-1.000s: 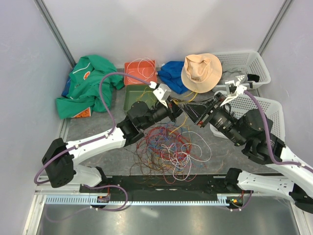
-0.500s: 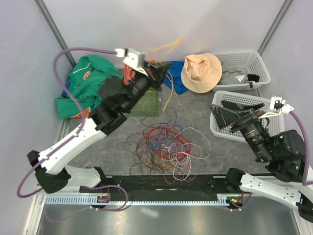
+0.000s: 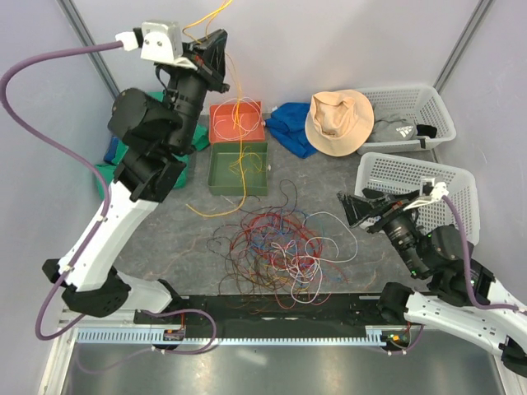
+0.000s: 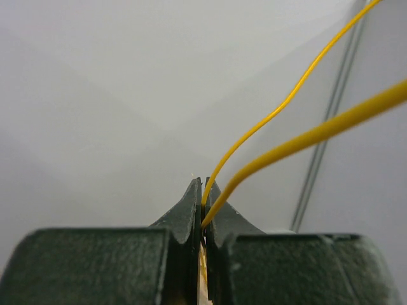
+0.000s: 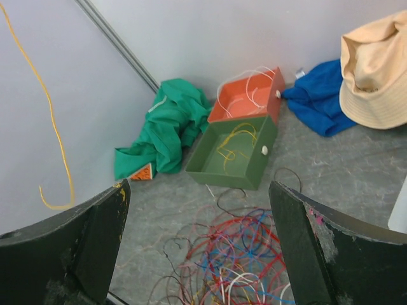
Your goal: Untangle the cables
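Left gripper (image 3: 216,48) clenched on a raised yellow cable (image 4: 318,132).
Right gripper (image 3: 354,210) released; it holds nothing.

Overhead looks down from behind; left wrist faces a wall (image 4: 114,95) close-up — right wrist shares overhead's cables (image 5: 245,254), green tray (image 5: 222,171).

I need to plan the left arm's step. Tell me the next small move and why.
Probably lower the left gripper toward the green tray and release there. It is shut on a yellow cable, held high, and the strand hangs apparently clear of the tangle; yellow strands lie in that tray.
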